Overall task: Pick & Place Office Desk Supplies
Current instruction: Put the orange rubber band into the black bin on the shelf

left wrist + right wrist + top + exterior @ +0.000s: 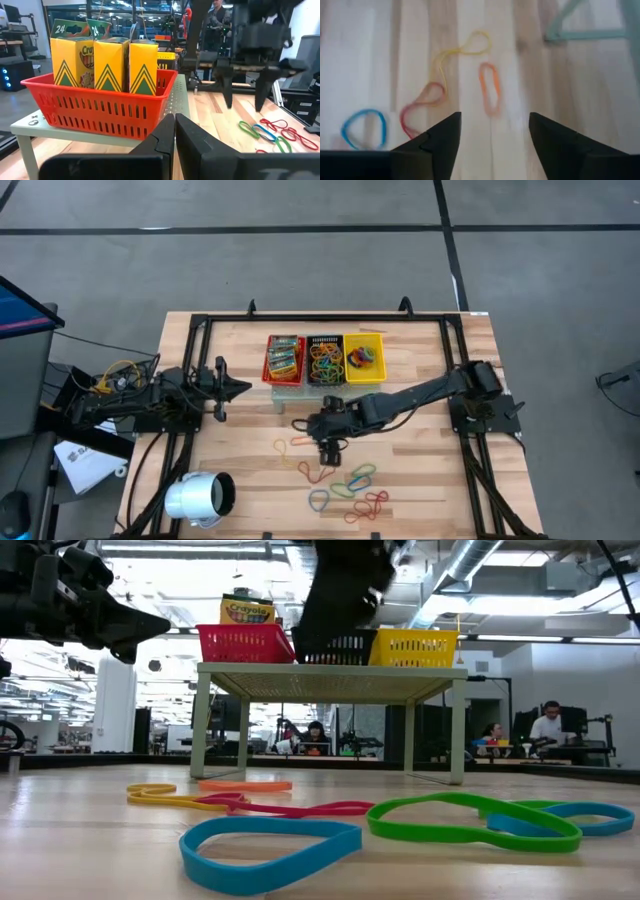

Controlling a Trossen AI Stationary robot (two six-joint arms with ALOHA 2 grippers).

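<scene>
Loose rubber bands lie flat on the wooden table: an orange one, a yellow one, a red one and a blue one, with green, blue and red ones nearer the front edge. My right gripper hangs open above the table, slanting down, the orange band just beyond its fingertips; it touches nothing. My left gripper waits shut at the table's left, level, pointing at the baskets.
A red basket with yellow-green crayon packets, a black basket and a yellow basket with bands stand on a small raised stand at the far middle. A white cylinder lies at the front left.
</scene>
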